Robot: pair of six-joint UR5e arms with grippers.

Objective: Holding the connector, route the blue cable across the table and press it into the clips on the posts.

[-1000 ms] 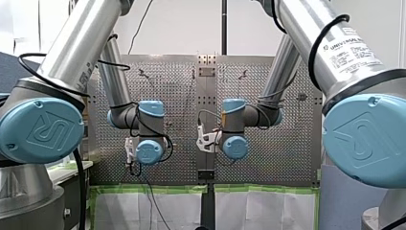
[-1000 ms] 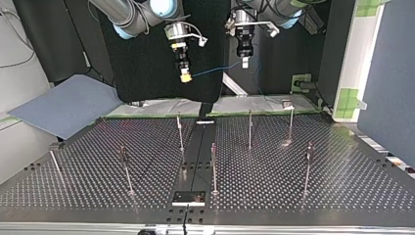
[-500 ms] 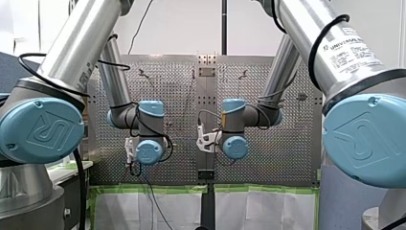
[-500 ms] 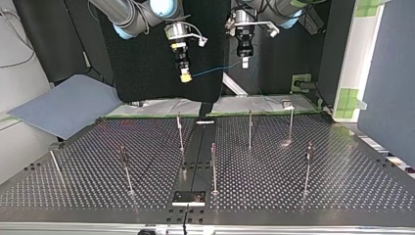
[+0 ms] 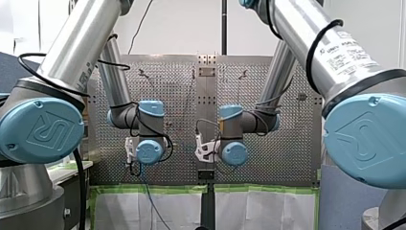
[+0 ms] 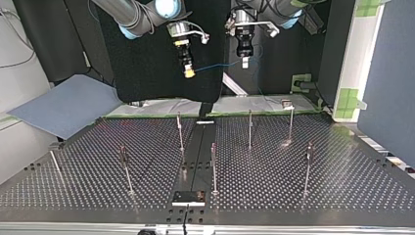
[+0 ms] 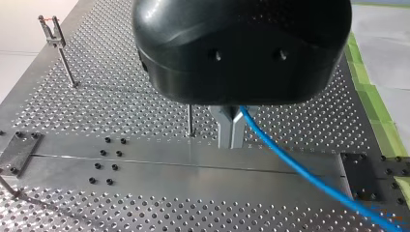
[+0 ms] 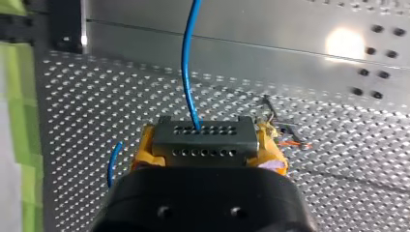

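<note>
**Both grippers hold the blue cable up high at the far side of the table**

In the top view, the shiny metal table full of little holes (image 6: 342,196) is closest to the camera. Thin metal posts (image 6: 214,166) stand on it, some toward 6 o'clock and more around the middle.

Further back, both grippers hang high above the table. My right gripper (image 6: 189,73) is at about 11 o'clock. My left gripper (image 6: 244,62) is at about 1 o'clock. The thin blue cable (image 6: 215,66) runs between them, well above the posts.

In the right wrist view, the yellow pads (image 8: 270,152) pinch a grey metal connector with two rows of small holes (image 8: 203,140) from both sides. The blue cable comes out of one hole and runs ahead of the gripper.

In the left wrist view, the two metal fingers (image 7: 227,130) are pressed together on the blue cable. Far beyond them, one post carries a small clip (image 7: 52,30) on top.
</note>
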